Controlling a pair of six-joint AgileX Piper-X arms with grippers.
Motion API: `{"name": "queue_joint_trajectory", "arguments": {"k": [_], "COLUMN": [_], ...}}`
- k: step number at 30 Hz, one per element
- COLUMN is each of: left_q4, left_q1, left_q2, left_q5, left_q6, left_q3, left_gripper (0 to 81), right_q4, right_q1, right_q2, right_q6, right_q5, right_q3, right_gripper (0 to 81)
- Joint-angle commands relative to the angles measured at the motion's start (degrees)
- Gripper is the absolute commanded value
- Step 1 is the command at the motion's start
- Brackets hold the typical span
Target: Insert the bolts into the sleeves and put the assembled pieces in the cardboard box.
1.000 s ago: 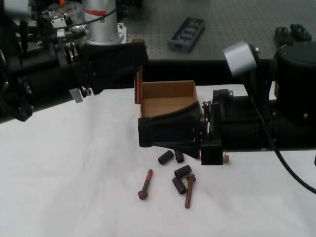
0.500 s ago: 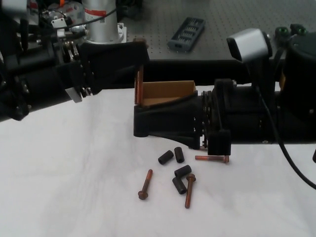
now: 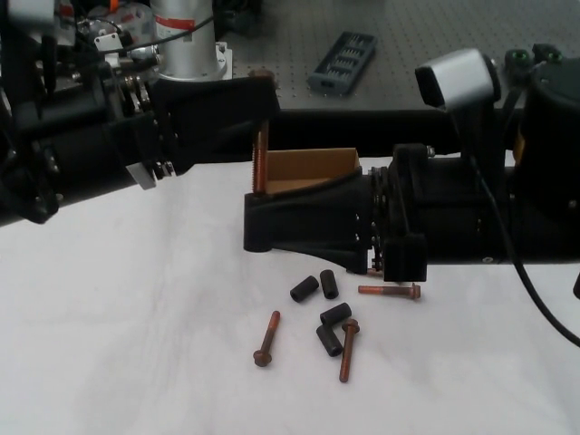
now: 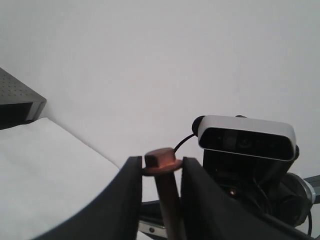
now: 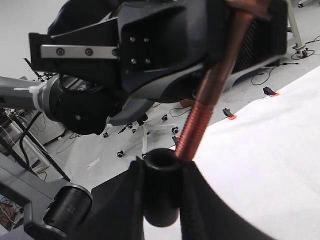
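Nearest on the white-covered table (image 3: pixel 136 344) lie four loose bolts (image 3: pixel 265 338) and four loose sleeves (image 3: pixel 304 288), scattered close together, none of them joined.

Above and just beyond them the right pincer (image 3: pixel 256 231) is clamped on the held sleeve (image 5: pixel 161 192), which stands with its open bore facing up. Over it the left pincer (image 4: pixel 161 167) is closed on the held bolt (image 5: pixel 212 95) just below the head, so the shank hangs down with its threaded end at the sleeve's mouth. In the right wrist view the tip sits at the rim of the bore rather than at its centre. Whether it has entered at all cannot be told.

Behind the two pincers the cardboard box (image 3: pixel 308 165) stands open on the table, with no assembled piece visible inside it. Farther off a grey tray (image 3: pixel 343 60) rests on the bare bench.

The step in hand looks like the first insertion, so the task is at an early stage. The next move probably calls for a small sideways correction to centre the tip over the bore. After that comes a straight push down while the right pincer keeps the sleeve upright.
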Motion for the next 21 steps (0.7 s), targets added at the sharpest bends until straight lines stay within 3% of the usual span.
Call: {"name": "queue_joint_trajectory", "arguments": {"k": [1, 7, 21], "left_q4": [-0.8, -0.8, 2.4], "left_q1": [-0.4, -0.4, -0.4], "left_q2": [-0.5, -0.5, -0.5], "left_q5": [1.7, 2.5, 3.9], "left_q6": [1.2, 1.1, 5.0], "left_q3": [-0.3, -0.3, -0.3], "left_gripper": [0.6, 0.6, 0.6], "right_q4": [-1.5, -1.5, -2.3], "right_q1": [-0.9, -3.3, -3.5], "right_q2": [0.0, 1.1, 2.4], "right_q6": [0.0, 0.9, 0.9], "right_q5": [0.8, 0.5, -1.0], "right_q3": [-0.2, -0.2, -0.3], "right_gripper": [1.9, 1.9, 1.9]}}
